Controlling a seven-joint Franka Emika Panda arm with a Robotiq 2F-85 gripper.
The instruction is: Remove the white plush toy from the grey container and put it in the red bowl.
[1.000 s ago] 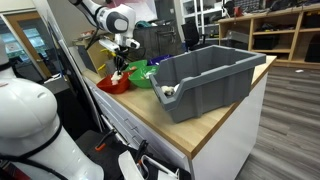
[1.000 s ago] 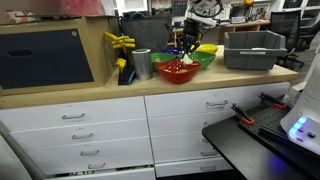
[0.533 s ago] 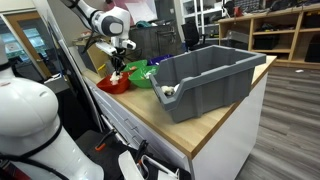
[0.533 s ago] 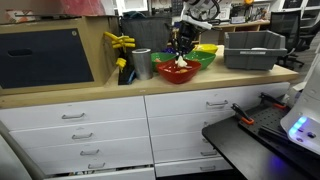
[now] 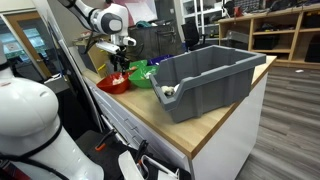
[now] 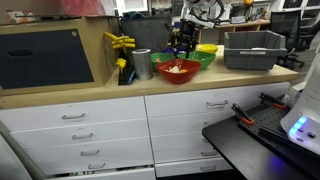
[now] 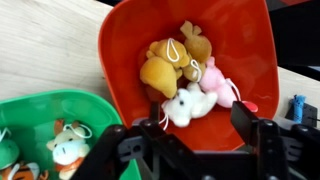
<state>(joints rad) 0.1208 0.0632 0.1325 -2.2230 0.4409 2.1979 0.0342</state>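
Several small stuffed toys lie heaped in the red bowl (image 7: 125,50), and the white plush toy (image 7: 187,104) is one of them. It sits toward the near side of the pile, pressed against a pink toy (image 7: 215,80) and an orange one (image 7: 160,75).

The jaws hang just above the bowl, spread wide with nothing between them; in the wrist view their two dark tips frame the white toy from either side. In an exterior view the grey container (image 5: 210,80) stands well apart along the wooden surface (image 5: 150,108), beyond the green bowl (image 7: 95,115), which holds a toy of its own.

From where I stand the job looks done: the toy is in the bowl and released.

If it had to be picked up again, I would expect it to weigh next to nothing and squash under any squeeze. It is neither fragile nor slippery, since the fabric gives plenty of grip. The plump middle of the body looks like the best place to pinch. The real nuisance would be its neighbours: wide jaws closing there could easily catch the pink toy too.
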